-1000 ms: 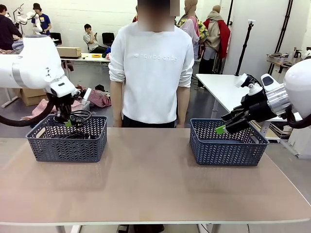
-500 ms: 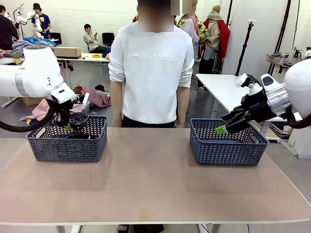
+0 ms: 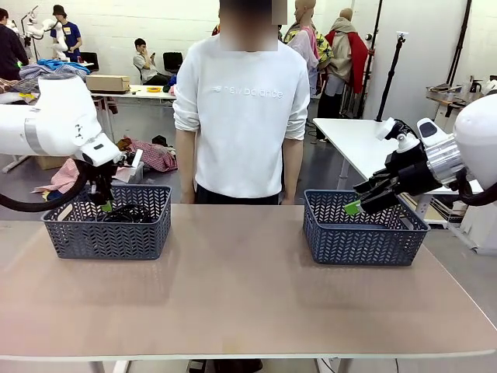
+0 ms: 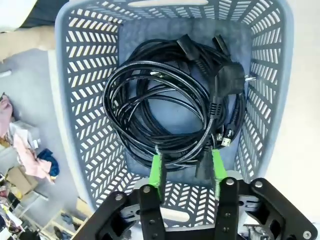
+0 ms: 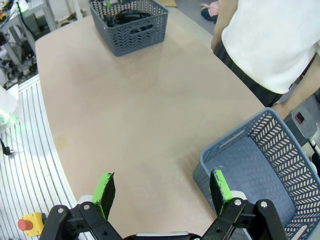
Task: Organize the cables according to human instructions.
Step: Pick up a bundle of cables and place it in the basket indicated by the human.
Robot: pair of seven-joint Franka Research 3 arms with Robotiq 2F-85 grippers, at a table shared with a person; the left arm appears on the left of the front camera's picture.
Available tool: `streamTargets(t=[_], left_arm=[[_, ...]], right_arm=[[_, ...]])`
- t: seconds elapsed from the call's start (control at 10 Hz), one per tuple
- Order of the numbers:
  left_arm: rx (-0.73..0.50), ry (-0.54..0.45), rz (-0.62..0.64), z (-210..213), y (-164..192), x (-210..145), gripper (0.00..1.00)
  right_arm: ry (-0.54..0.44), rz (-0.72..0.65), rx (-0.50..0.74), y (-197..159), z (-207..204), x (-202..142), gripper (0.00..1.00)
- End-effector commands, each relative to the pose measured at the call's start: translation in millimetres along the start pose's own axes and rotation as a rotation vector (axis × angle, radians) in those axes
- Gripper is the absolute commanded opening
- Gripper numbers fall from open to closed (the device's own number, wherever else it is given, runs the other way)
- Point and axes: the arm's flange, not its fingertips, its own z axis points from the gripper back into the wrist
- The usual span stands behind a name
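Several black cables [image 4: 165,100] lie coiled together on the floor of the left grey basket [image 4: 85,100], chunky plugs toward one wall. My left gripper [image 4: 187,167] hangs just above them, open, with nothing held between its green pads. From the front, the left gripper [image 3: 105,203] dips into the back of that basket [image 3: 109,233], and the cables [image 3: 130,211] peek over the rim. My right gripper [image 3: 353,207] hovers open at the right basket [image 3: 361,237]. In the right wrist view my right gripper [image 5: 162,187] holds nothing.
A person in a white sweatshirt [image 3: 242,116] stands at the far edge between the baskets, arms down. The right basket [image 5: 280,165] has a bare floor. The tan table [image 3: 248,287] is open between and in front of both baskets.
My left gripper has lowered a cable loop from above the rim into the left basket and opened, letting it go. The right arm has not moved.
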Motion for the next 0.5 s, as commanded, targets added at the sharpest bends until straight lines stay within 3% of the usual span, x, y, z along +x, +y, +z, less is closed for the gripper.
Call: streamTargets(t=[0.0, 0.1, 0.2, 0.3, 0.4], left_arm=[[-0.042, 0.012, 0.008, 15, 2, -5, 0.58], [-0.056, 0.010, 0.007, 21, 2, -6, 0.93], [-0.069, 0.008, 0.010, 27, 2, -10, 0.78], [-0.087, 0.010, 0.016, 30, 3, -12, 1.00], [-0.358, -0.056, -0.470, 80, -37, 76, 0.98]], right_arm=[[-0.030, 0.014, 0.017, -4, -2, -1, 1.00], [-0.030, 0.014, 0.017, -4, -2, -1, 1.00], [-0.030, 0.014, 0.017, -4, -2, -1, 1.00], [-0.030, 0.014, 0.017, -4, -2, -1, 1.00], [-0.030, 0.014, 0.017, -4, -2, -1, 1.00]])
